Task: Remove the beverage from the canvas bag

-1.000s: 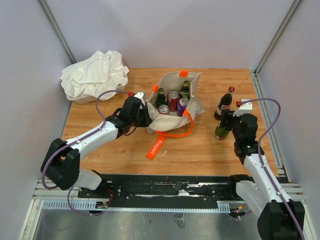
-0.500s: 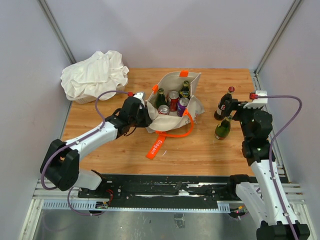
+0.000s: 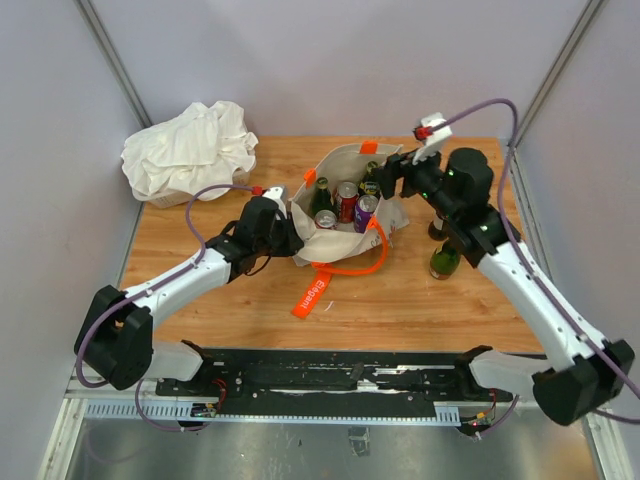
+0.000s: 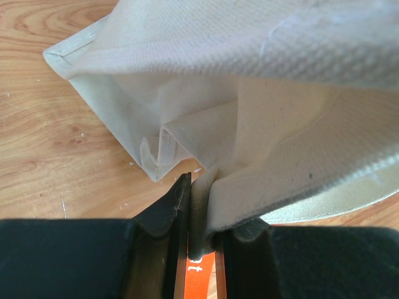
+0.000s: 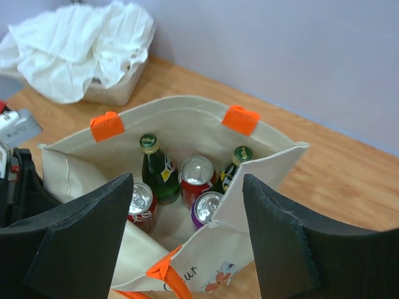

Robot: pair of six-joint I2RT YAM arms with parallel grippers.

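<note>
The beige canvas bag (image 3: 340, 235) stands open at the table's middle, with its orange strap (image 3: 318, 290) trailing toward me. Inside are two green bottles (image 5: 156, 174) (image 5: 232, 167), a red can (image 5: 197, 177), a purple can (image 5: 207, 208) and a cola can (image 5: 140, 202). My left gripper (image 3: 290, 232) is shut on a fold of the bag's left edge (image 4: 206, 180). My right gripper (image 3: 395, 180) is open and empty, held above the bag's right rim; in the right wrist view it (image 5: 187, 182) spans the cans from above.
A green bottle (image 3: 443, 260) and a red-capped cola bottle (image 3: 437, 226) stand on the table right of the bag, partly behind my right arm. A white cloth bundle (image 3: 188, 148) lies at the back left. Walls close in the table on three sides.
My right arm has swung up and left, from beside the two bottles on the right to above the bag's opening. My left gripper keeps its hold on the bag.
</note>
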